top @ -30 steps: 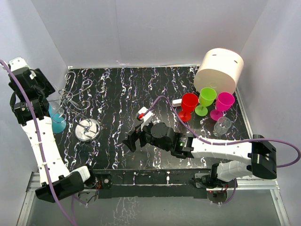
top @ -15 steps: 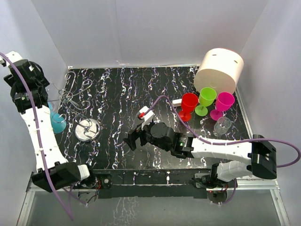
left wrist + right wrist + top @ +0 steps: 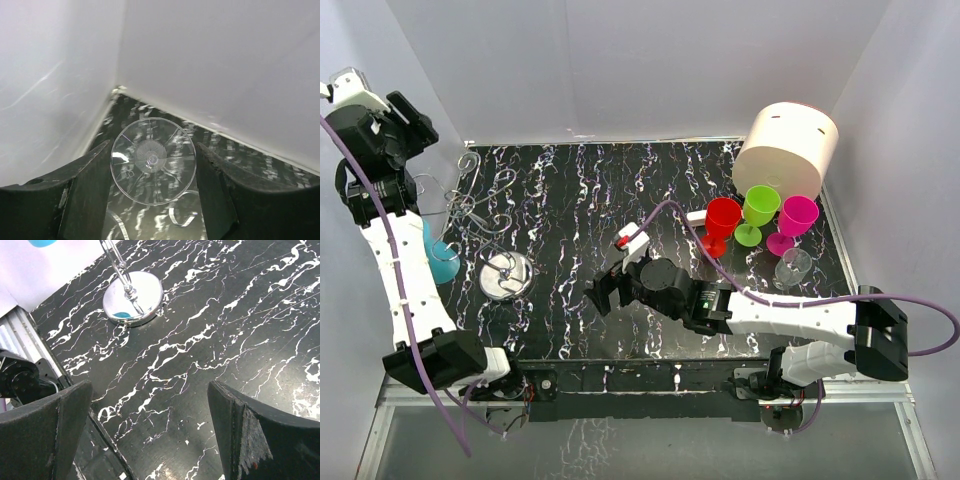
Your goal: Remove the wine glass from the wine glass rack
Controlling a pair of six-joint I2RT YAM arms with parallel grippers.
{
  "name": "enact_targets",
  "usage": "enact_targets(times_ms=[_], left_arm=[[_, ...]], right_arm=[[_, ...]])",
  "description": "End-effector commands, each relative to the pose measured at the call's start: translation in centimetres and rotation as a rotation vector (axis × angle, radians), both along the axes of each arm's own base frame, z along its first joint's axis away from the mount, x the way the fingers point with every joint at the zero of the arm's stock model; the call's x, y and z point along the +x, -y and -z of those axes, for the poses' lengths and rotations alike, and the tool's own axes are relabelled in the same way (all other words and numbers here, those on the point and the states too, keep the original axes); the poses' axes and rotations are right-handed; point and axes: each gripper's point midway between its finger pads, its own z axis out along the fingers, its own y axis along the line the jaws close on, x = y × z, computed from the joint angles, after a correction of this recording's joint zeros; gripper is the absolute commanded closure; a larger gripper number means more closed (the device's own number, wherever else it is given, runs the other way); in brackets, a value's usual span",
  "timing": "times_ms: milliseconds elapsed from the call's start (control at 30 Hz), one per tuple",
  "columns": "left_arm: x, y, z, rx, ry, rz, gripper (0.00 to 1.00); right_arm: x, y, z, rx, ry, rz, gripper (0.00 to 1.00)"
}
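Note:
The wine glass is clear; in the left wrist view its round foot (image 3: pixel 152 160) faces the camera. My left gripper (image 3: pixel 152 150) has its fingers against the foot's rim on both sides and holds it high over the back-left corner. The bowl is hidden behind the foot. In the top view the left gripper (image 3: pixel 417 122) is raised by the left wall, behind and to the left of the wire rack (image 3: pixel 470 205) and its shiny base disc (image 3: pixel 506 275). Wire loops (image 3: pixel 187 215) show below the foot. My right gripper (image 3: pixel 598 297) is open and empty over the table's middle (image 3: pixel 150 390), with the rack base (image 3: pixel 134 297) ahead of it.
A blue glass (image 3: pixel 440 258) sits by the rack at the left wall. A large cream cylinder (image 3: pixel 787 148) stands at the back right, with red (image 3: pixel 722 222), green (image 3: pixel 758 208), magenta (image 3: pixel 796 218) and clear (image 3: pixel 792 265) glasses in front. White walls close in on three sides.
My left arm has risen and swung up toward the back-left corner, away from the blue glass. The right arm has hardly moved.

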Motion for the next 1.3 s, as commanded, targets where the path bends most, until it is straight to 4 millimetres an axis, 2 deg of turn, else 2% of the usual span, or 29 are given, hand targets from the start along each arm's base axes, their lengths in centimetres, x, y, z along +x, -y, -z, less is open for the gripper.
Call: enact_targets(times_ms=[0, 100, 233, 400, 533, 767, 833, 1033, 1267], left_arm=[[-0.4, 6.3, -7.2, -0.052, 0.247, 0.300, 0.50], [-0.9, 9.1, -8.9, -0.125, 0.312, 0.434, 0.50], [-2.3, 11.5, -10.4, -0.223, 0.376, 0.538, 0.50], [-3.7, 14.0, -11.0, -0.369, 0.416, 0.637, 0.49], [-4.6, 16.1, -10.3, -0.474, 0.407, 0.711, 0.49], [-6.4, 19.3, -7.7, -0.601, 0.345, 0.792, 0.50], [-6.8, 20.0, -6.9, -0.641, 0.324, 0.815, 0.50], [-8.4, 21.7, -5.6, -0.712, 0.302, 0.880, 0.51], [-9.7, 23.3, -4.7, -0.791, 0.288, 0.940, 0.51]], right_arm=[[1.5, 0.9, -5.2, 0.089, 0.069, 0.073, 0.02], [2.5, 1.6, -5.9, 0.086, 0.079, 0.115, 0.02], [4.6, 2.5, -6.7, 0.105, 0.038, 0.142, 0.02], [8.2, 3.9, -8.1, 0.202, -0.086, 0.124, 0.02], [9.8, 4.6, -11.2, 0.274, -0.130, 0.099, 0.02], [9.7, 4.2, -19.0, 0.535, -0.186, -0.053, 0.02], [10.0, 4.0, -20.6, 0.605, -0.199, -0.094, 0.02], [11.2, 4.6, -21.1, 0.729, -0.266, -0.118, 0.02], [10.2, 4.7, -21.4, 0.826, -0.291, -0.195, 0.10]])
